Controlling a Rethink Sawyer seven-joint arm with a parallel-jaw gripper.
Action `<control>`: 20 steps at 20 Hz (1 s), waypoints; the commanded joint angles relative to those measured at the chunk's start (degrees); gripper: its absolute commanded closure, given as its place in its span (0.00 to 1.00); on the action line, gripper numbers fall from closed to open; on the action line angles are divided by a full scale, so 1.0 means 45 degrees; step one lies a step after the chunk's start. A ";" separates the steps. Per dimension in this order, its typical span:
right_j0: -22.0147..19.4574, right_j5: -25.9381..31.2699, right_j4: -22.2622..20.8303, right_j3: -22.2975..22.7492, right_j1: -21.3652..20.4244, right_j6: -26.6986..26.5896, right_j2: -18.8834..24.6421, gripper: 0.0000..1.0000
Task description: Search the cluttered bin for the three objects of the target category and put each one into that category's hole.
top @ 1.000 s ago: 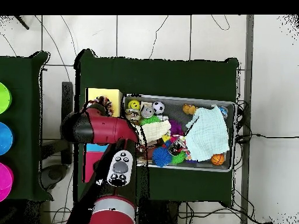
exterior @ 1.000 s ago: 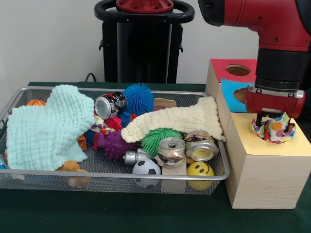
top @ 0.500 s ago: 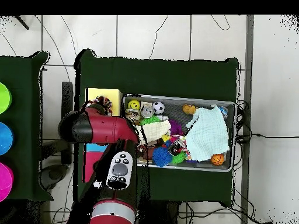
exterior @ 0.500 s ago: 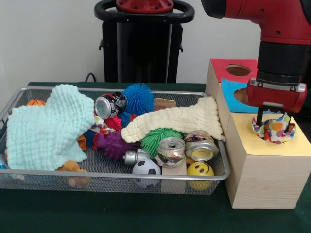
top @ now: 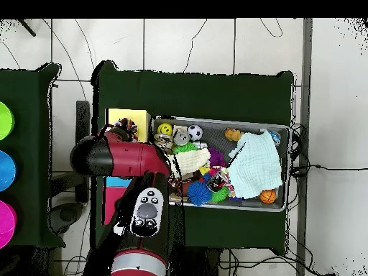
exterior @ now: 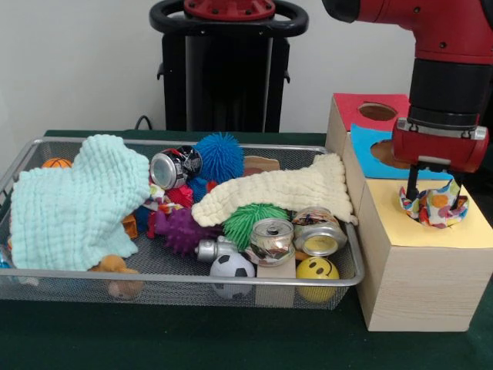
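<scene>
Dotted cloth sits bunched in the hole of the yellow-faced box, its edges standing up around the rim like a crumpled cup, so it looks lodged at the mouth and not dropped through. The gripper is down at the cloth with two thin fingers reaching into the bunch among its folds. In the overhead view the arm covers part of the box and only a bit of the cloth shows.

Being thin, soft fabric, it should weigh almost nothing, fold under any push and spring back a little. It is not fragile or slippery, but it can snag on the ragged rim. A pinch on the raised folds in the middle would hold best; a push straight down on the centre would likely seat it.

No other dotted cloth shows plainly in the bin; the mint-green cloth and cream cloth may be covering some.
</scene>
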 commanded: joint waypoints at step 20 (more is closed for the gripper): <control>-0.0271 0.5331 -0.0485 0.1424 -0.0544 0.1263 0.0075 0.00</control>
